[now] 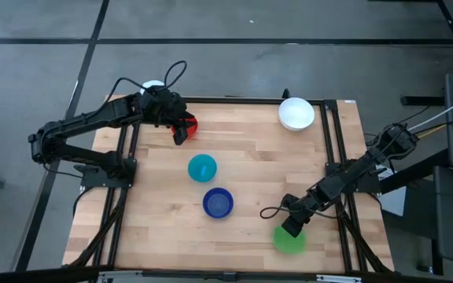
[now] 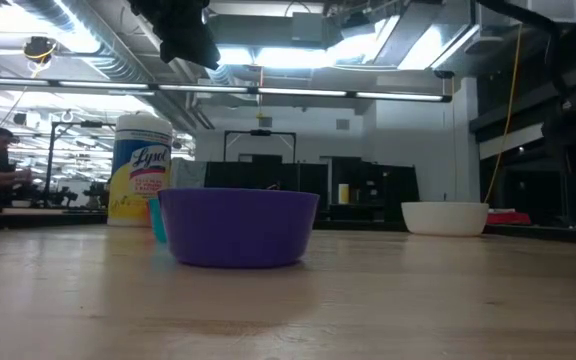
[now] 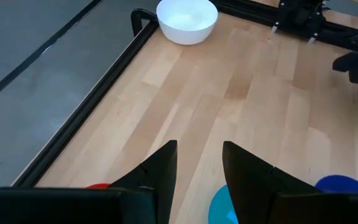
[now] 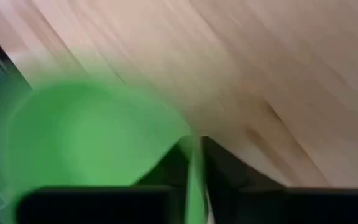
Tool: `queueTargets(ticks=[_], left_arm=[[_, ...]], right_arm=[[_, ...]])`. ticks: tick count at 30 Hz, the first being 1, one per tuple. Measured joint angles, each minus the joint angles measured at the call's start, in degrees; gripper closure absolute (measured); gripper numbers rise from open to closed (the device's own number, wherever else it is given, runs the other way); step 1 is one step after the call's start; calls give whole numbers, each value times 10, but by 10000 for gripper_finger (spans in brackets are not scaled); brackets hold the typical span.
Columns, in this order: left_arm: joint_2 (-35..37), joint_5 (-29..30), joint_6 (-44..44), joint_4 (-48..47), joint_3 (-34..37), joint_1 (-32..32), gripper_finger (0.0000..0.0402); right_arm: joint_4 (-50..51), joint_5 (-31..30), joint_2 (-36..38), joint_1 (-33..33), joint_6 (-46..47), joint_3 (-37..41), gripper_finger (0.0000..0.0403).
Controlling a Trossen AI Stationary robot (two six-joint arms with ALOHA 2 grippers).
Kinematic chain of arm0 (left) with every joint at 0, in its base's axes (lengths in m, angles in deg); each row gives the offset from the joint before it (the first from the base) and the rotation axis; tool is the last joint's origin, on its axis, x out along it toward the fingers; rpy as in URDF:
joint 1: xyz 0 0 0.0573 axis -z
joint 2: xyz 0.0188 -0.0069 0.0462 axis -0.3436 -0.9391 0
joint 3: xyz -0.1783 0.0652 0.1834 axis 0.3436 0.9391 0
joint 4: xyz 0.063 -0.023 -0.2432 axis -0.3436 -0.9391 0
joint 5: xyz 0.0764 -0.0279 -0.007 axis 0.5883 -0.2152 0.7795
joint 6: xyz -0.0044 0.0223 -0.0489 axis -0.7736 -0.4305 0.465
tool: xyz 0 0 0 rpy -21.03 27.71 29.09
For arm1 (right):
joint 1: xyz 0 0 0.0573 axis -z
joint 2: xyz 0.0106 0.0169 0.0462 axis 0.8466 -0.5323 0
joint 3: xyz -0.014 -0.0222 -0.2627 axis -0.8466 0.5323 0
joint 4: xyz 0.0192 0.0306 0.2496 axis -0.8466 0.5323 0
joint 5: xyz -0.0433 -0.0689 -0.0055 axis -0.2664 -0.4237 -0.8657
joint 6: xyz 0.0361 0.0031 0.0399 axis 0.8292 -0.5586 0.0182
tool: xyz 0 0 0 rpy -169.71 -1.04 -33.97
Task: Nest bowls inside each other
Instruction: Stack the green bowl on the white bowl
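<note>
Five bowls are on the wooden table (image 1: 250, 149). The white bowl (image 1: 296, 113) is far right, the teal bowl (image 1: 202, 167) and dark blue bowl (image 1: 218, 203) are mid-table, and the green bowl (image 1: 289, 240) is near right. The red bowl (image 1: 189, 124) is far left, half hidden under my left gripper (image 1: 181, 130). That gripper hovers open, with bare wood showing between its fingers (image 3: 199, 144). My right gripper (image 1: 293, 228) is down at the green bowl (image 4: 86, 137), shut on its rim. My right gripper has the green bowl's rim (image 4: 194, 171) between its two fingers, one finger inside the bowl and one outside. The fingers slant down from the table's right side. The bowl stands mouth up; the frames do not show if it is lifted.
A white-lidded jar with a yellow label (image 2: 140, 170) stands at the far left edge behind the left arm. Black frame rails (image 1: 333, 149) run along the table's left and right sides. Bare wood lies between the white bowl and the green bowl.
</note>
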Motion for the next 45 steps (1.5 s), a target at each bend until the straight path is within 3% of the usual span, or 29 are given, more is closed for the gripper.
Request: queueTargets(ticks=[5, 10, 16, 24, 29, 38, 45], left_arm=[[0, 0, 0, 0, 0, 0, 276], [0, -5, 0, 0, 0, 0, 276], [0, -5, 0, 0, 0, 0, 279], [0, -5, 11, 0, 0, 0, 280], [0, -4, 17, 3, 0, 0, 281], [0, -3, 25, 15, 0, 0, 281], [0, -2, 25, 15, 0, 0, 280]], right_arm=[[-78, -65, -3, 36, -4, 0, 396], [-81, -127, 56, 112, -55, 0, 398], [-36, -218, 146, 271, -125, 0, 400], [19, -194, 198, 542, -279, 0, 400], [25, -176, 199, 677, -347, -9, 400], [107, -191, 200, 847, -395, -62, 401], [194, -211, 200, 908, -408, -76, 401]])
